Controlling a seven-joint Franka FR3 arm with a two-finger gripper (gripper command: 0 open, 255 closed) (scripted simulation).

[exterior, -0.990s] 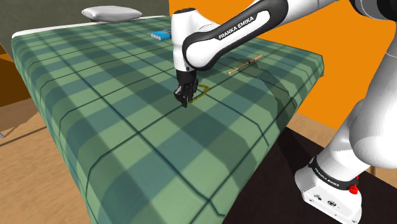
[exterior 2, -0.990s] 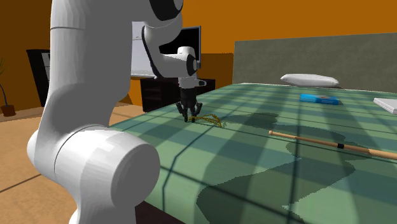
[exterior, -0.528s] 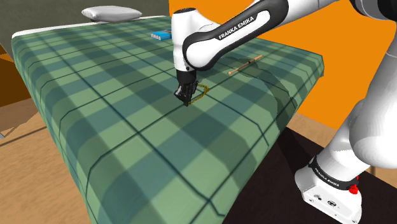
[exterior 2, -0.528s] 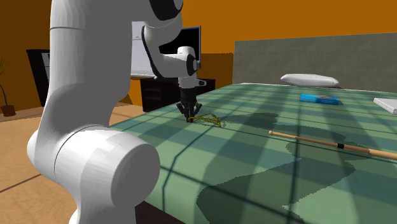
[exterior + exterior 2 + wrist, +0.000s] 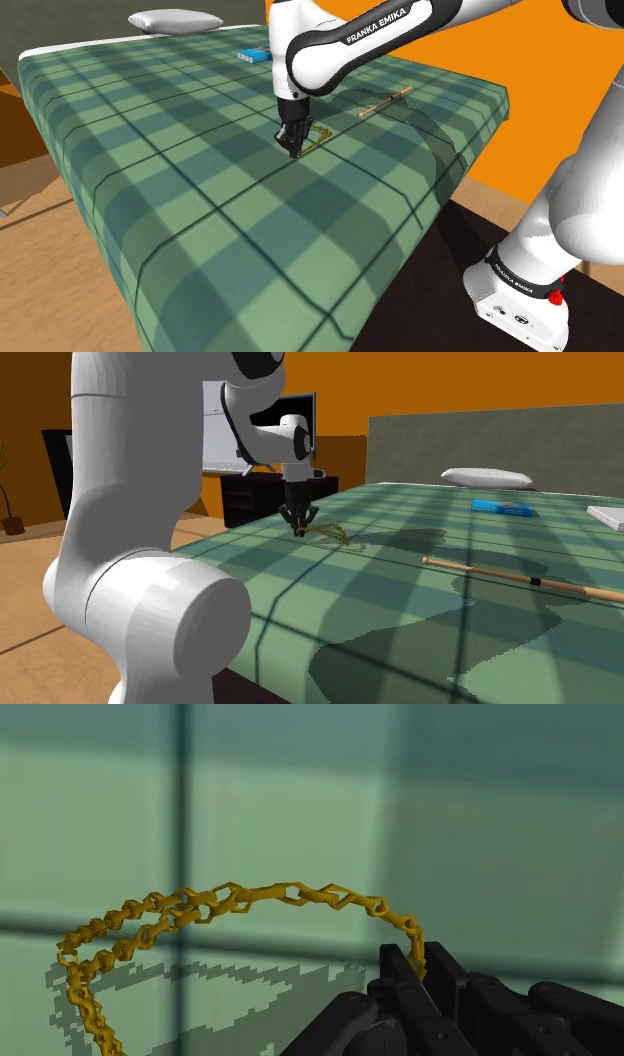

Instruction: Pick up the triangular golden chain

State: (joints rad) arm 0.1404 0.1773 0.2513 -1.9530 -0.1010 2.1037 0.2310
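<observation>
- chain (image 5: 290, 892): gold links. One end is pinched at the fingertips and the rest arcs away from them, its shadow on the cover under the arc. The far end looks to be off the cover too.
- shoulder view: chain (image 5: 316, 137) sits mid-bed, on the half nearer the orange wall (image 5: 520, 60).
- gripper (image 5: 418, 966): black fingers (image 5: 395, 972) clenched on the chain's end link.
- shoulder view: gripper (image 5: 294, 150) points down at 8 o'clock of the chain's middle, tips just above the cover.
- second exterior view: chain (image 5: 330, 534) trails toward 4 o'clock from the gripper (image 5: 300, 532).
- bed cover (image 5: 200, 200): green plaid, under everything.
- stick (image 5: 385, 102): wooden, at 2 o'clock of the chain in the shoulder view, well apart from it.
- blue flat thing (image 5: 253, 55): at 11 o'clock of the chain, near the bed's far end.
- pillow (image 5: 175, 20): white, at 10 o'clock, at the far edge.
- stand (image 5: 520, 290): at 4 o'clock, on the floor beside the bed.
</observation>
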